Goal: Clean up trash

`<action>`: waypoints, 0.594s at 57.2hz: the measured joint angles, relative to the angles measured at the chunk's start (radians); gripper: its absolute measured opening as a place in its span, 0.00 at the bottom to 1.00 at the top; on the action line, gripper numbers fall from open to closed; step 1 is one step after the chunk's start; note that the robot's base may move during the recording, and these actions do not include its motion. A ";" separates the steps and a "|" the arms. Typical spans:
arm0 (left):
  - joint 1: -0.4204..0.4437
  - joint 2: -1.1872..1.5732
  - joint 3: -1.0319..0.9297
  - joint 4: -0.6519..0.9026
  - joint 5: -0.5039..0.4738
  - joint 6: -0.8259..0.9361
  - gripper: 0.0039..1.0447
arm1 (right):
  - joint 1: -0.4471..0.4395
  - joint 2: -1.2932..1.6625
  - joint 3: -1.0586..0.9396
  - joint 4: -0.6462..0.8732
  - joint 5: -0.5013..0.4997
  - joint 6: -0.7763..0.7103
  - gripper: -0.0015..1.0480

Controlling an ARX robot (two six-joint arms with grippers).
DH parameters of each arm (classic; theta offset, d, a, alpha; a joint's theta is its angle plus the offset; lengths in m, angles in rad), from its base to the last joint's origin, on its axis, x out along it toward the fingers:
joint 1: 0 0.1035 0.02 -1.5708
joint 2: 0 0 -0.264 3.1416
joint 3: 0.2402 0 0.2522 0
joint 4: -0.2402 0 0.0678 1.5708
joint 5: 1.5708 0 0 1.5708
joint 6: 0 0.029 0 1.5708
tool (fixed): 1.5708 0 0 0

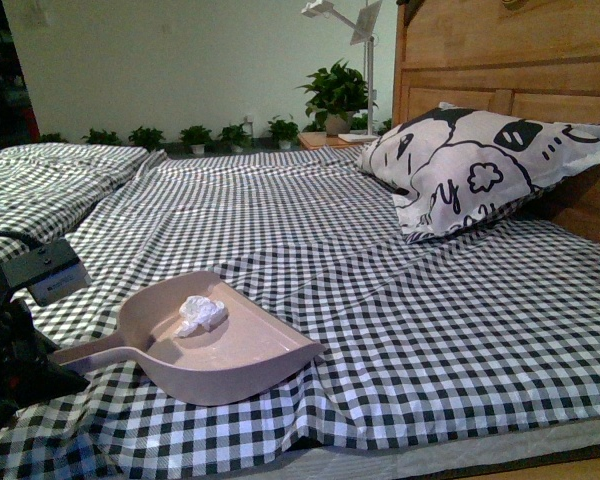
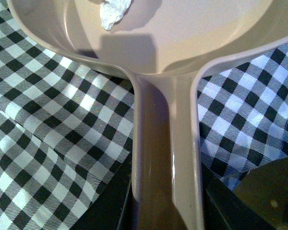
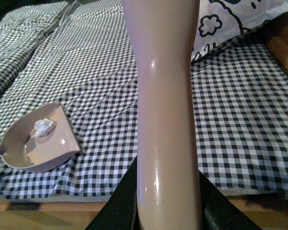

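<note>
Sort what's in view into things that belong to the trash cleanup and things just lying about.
Job:
small crumpled white paper wad
pink plastic dustpan holding it
left gripper on its handle
pink handle in right gripper

Lying about:
black-and-white patterned pillow
potted green plants

Dustpan [image 1: 235, 365] on the bed [image 1: 430, 330], near its front edge, left of centre. Wad of paper [image 1: 201, 313] inside the pan, toward its back wall, close to where the handle [image 1: 90, 352] joins. Handle out to the left, between the fingers of the left end effector [image 1: 20, 360]. Pillow [image 1: 470, 170] at the far right, against the headboard [image 1: 500, 60], well apart from the dustpan. Potted plants [image 1: 195, 135] in a row beyond the bed, along the wall [image 1: 180, 60]. Right end effector [image 3: 168, 215] clamped on a long handle [image 3: 165, 110], over the bed's front edge, right of the dustpan.
</note>
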 joint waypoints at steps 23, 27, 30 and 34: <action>0.000 0.000 0.000 0.000 0.000 0.000 0.27 | -0.172 -0.175 -0.111 -0.097 -0.189 0.002 0.18; 0.000 0.000 0.000 0.000 0.000 0.000 0.27 | -0.172 -0.171 -0.111 -0.101 -0.192 0.003 0.18; -0.010 -0.002 -0.053 0.154 -0.084 -0.071 0.27 | -0.168 -0.171 -0.111 -0.101 -0.195 0.003 0.18; -0.033 0.006 -0.181 0.551 -0.330 -0.345 0.27 | -0.154 -0.171 -0.111 -0.101 -0.195 0.004 0.18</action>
